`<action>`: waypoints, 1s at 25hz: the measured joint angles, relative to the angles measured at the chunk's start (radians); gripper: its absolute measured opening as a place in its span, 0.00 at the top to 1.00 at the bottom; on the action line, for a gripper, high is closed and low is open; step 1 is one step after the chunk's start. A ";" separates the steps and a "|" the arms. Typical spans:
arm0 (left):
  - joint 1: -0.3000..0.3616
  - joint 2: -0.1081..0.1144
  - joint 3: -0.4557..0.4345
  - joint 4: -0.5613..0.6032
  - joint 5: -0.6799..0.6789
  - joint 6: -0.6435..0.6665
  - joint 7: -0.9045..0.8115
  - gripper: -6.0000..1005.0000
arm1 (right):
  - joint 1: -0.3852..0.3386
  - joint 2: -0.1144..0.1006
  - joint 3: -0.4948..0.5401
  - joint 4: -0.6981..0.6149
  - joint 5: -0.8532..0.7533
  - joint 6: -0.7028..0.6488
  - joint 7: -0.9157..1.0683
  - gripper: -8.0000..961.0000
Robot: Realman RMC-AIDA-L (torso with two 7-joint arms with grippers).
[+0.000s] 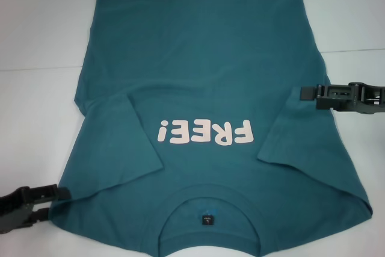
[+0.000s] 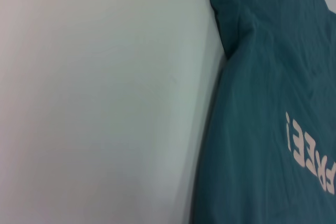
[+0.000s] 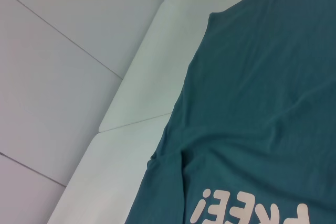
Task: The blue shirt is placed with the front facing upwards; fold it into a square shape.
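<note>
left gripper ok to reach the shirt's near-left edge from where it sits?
Probably yes. The left gripper sits low at the shirt's near-left edge, right beside the folded-in left sleeve. Nothing lies between them; only bare table is around. The right gripper is over the right side, out of the way.

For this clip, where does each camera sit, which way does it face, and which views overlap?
Head view: on the robot's head, looking forward and down at the dark teal-blue short-sleeved cotton T-shirt on the white table; left gripper and right gripper show.
Left wrist view: on the left wrist, facing the table and shirt edge; no gripper shows.
Right wrist view: on the right wrist, facing the shirt, table and floor; no gripper shows.
Shared: the pale pink "FREE!" lettering appears in all three.
</note>
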 joint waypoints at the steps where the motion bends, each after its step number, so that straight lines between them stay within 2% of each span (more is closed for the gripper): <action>1: -0.002 0.000 0.007 -0.003 -0.001 0.001 -0.001 0.24 | 0.000 0.000 0.000 0.000 0.000 0.000 0.000 0.02; 13: -0.046 -0.001 0.017 -0.023 0.000 -0.012 -0.039 0.24 | -0.002 0.001 0.000 0.000 0.000 0.000 -0.002 0.02; 25: -0.050 0.006 0.035 -0.009 0.015 -0.025 -0.105 0.24 | -0.005 -0.001 0.002 0.000 0.000 -0.003 -0.001 0.02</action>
